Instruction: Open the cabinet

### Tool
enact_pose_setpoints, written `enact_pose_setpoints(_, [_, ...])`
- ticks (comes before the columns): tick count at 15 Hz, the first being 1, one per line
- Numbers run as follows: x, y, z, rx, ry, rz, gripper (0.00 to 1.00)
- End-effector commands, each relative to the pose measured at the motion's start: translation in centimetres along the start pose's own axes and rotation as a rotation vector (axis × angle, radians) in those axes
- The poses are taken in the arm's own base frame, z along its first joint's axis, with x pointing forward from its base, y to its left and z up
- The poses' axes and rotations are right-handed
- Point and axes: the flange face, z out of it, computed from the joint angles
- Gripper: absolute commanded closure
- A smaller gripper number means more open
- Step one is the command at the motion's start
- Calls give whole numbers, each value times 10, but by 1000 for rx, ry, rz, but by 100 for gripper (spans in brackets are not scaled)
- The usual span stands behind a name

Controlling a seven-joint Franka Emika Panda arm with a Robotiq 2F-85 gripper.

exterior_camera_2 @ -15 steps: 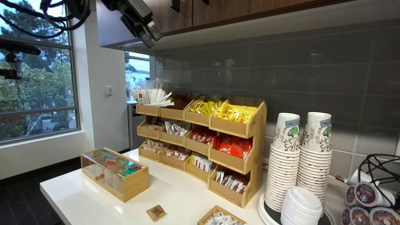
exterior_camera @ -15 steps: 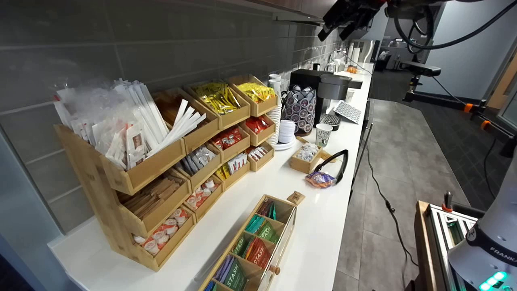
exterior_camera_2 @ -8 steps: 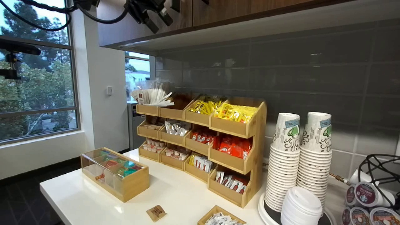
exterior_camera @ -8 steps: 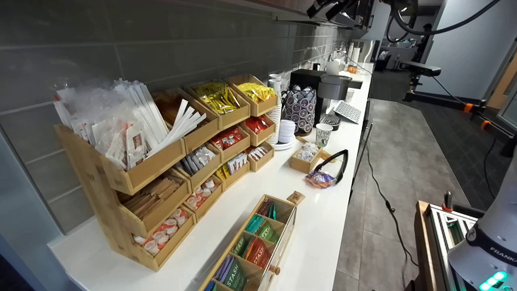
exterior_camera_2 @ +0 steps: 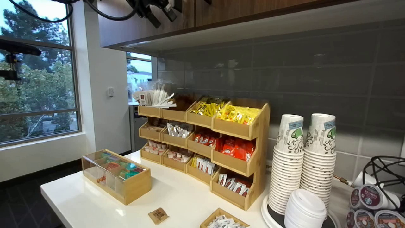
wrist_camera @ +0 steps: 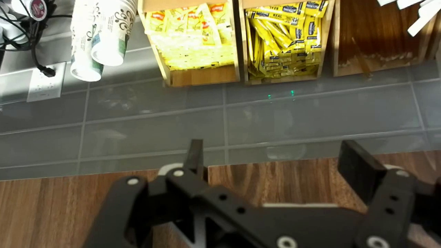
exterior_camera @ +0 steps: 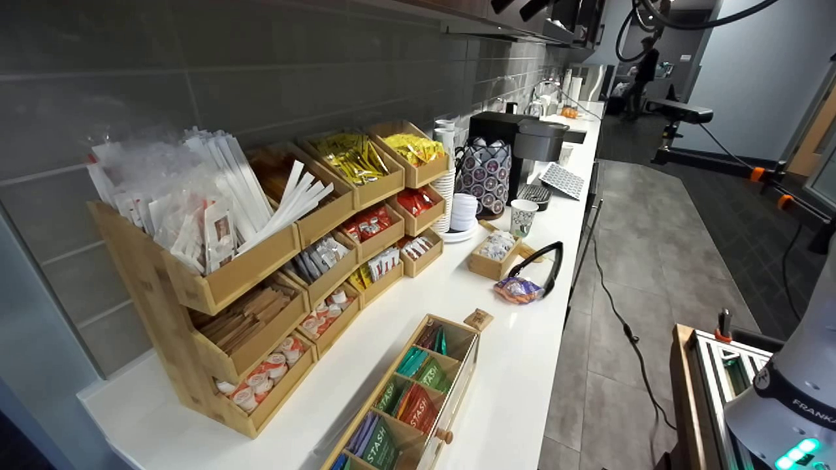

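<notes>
Cabinet (exterior_camera_2: 231, 12), wood-grained, closed, behind the spread hand (wrist_camera: 273, 153), contact unclear

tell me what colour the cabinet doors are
The cabinet doors are brown with wood grain, clearest in the wrist view.

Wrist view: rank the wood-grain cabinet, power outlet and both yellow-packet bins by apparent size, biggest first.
1. Wood-grain cabinet
2. Left yellow-packet bin and right yellow-packet bin: too alike to rank
3. Power outlet
</notes>
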Motion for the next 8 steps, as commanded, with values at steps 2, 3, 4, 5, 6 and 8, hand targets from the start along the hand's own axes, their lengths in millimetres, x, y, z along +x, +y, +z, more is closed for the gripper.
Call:
enact_pose_setpoints(2, [3, 4, -6, -9, 29, 11, 0])
enact_pose_setpoints(3, [4, 6, -10, -4, 41, 19, 0])
enact_pose_setpoints(4, [5, 9, -13, -8, 47, 25, 0])
enact_pose_setpoints(5, [6, 11, -15, -4, 64, 27, 0])
enact_pose_setpoints(6, [6, 13, -17, 5, 80, 29, 0])
enact_pose_setpoints(8, [10, 14, -22, 30, 125, 37, 0])
